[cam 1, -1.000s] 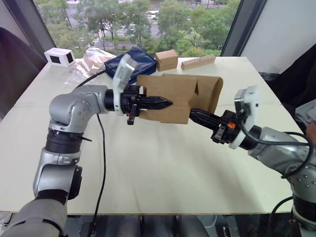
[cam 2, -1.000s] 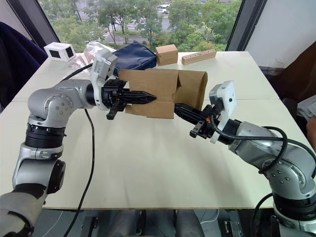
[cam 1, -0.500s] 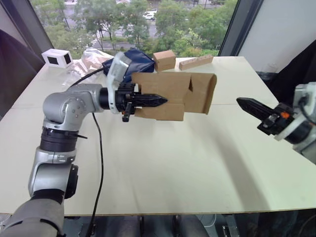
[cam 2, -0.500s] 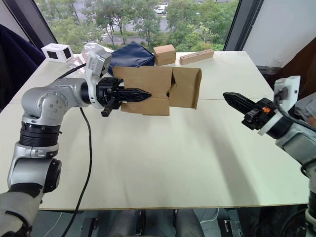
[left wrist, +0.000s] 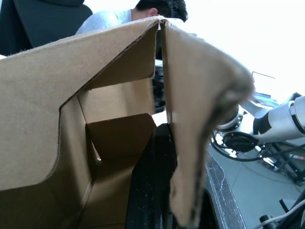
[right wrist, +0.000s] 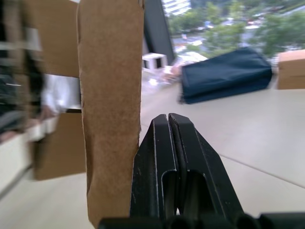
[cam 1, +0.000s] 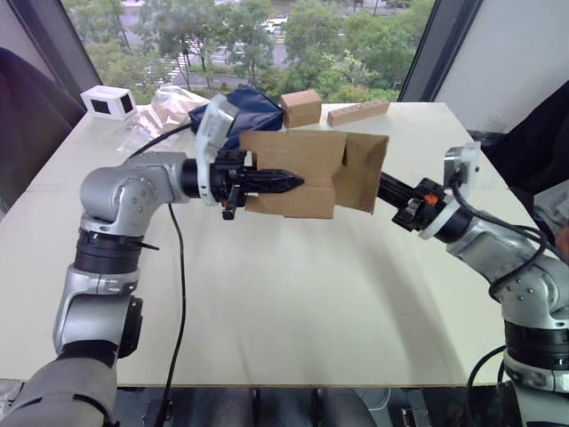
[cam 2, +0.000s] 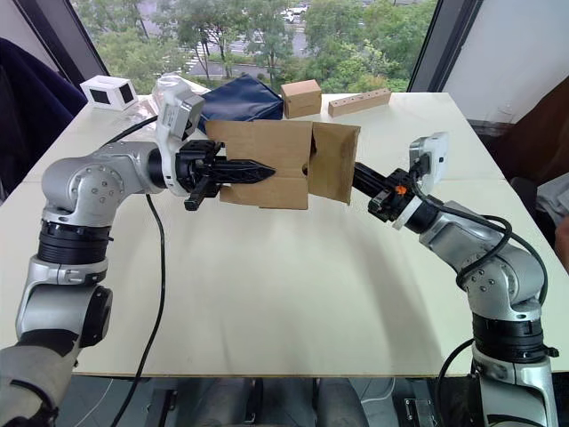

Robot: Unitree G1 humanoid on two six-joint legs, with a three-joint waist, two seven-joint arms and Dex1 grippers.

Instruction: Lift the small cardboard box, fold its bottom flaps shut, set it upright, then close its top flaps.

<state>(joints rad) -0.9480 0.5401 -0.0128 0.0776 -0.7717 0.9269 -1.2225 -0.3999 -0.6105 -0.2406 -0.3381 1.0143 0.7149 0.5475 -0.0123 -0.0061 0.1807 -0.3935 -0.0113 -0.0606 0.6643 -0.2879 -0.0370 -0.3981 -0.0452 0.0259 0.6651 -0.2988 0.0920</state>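
The small cardboard box [cam 1: 298, 160] hangs on its side above the table, plain brown. My left gripper [cam 1: 289, 183] is shut on its front wall, one black finger [left wrist: 153, 191] inside the carton. The flaps [cam 1: 363, 169] at the box's right end stand out loosely, one hanging down as a broad panel [right wrist: 110, 95]. Whether these are the bottom flaps or the top flaps I cannot tell. My right gripper [right wrist: 172, 120] is shut and empty, its tip right beside and partly behind that hanging panel, pointing at the box from the right.
Along the table's [cam 1: 293, 302] far edge lie a white box with dark windows [cam 1: 107, 103], a clear plastic bag [cam 1: 169, 102], a navy pouch [cam 1: 253, 102], another brown box [cam 1: 300, 108] and a wooden block [cam 1: 356, 111]. A black cable [cam 1: 182, 267] trails from my left arm. A person [left wrist: 157, 8] sits beyond.
My right gripper left the box's underside, swung out to the far right, then returned to the hanging flap at the right end. The left gripper kept holding the box almost still.
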